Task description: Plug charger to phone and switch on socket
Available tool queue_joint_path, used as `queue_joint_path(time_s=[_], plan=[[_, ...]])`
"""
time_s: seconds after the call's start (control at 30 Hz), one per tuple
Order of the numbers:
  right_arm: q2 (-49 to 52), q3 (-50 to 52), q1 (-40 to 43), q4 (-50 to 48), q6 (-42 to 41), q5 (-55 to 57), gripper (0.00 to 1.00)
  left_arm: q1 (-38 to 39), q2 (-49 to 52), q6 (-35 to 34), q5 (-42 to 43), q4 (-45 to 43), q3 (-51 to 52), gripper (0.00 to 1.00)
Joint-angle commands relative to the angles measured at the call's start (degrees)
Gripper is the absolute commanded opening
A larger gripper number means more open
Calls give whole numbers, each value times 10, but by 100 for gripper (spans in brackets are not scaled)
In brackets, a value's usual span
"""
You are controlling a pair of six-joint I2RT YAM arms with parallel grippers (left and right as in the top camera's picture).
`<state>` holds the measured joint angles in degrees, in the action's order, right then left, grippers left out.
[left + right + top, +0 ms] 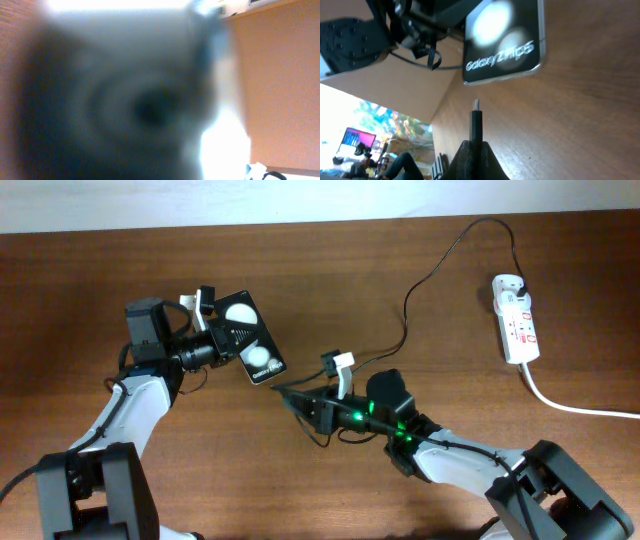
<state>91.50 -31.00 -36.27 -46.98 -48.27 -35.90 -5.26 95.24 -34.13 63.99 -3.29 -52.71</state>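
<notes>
While the left gripper is clamping the phone by the middle of one long side, the right gripper is pinching the charger just behind its connector tip. Both sets of jaws are bearing tightly on their loads; neither is standing open.

The phone is sitting left of centre over the table, turned diagonally, with its glossy face showing 2 white round spots. On the right wrist view the lettering is reading "Galaxy Z Flip5" along the free end. That end is not touching the table.

The connector tip is projecting from between the 2 fingers of the right gripper and is pointing at the lettered end of the phone. Tip and phone are standing near each other but apart, with a strip of bare wood showing between them.

The charger is running from the right gripper up and to the right across the table, ending at the far end of the socket. The socket is lying near the right edge, well apart from both grippers, with its white cord trailing off to the right.

The left wrist view is showing only a blurred dark shape.
</notes>
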Motion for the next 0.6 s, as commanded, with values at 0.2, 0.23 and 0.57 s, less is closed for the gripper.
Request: queue_joint_path(time_s=[0.2,0.23,0.57], plan=[[-10,0,13,-3,-3,-63,4,-2,-8,-12,72,-6,-2,0],[-10,0,4,-4,-3,-63,4,-2,-8,-10,90,-5,-2,0],[-10,0,-6,-2,-3,-59,4,-2,-8,-37,115,-16,-2,0]])
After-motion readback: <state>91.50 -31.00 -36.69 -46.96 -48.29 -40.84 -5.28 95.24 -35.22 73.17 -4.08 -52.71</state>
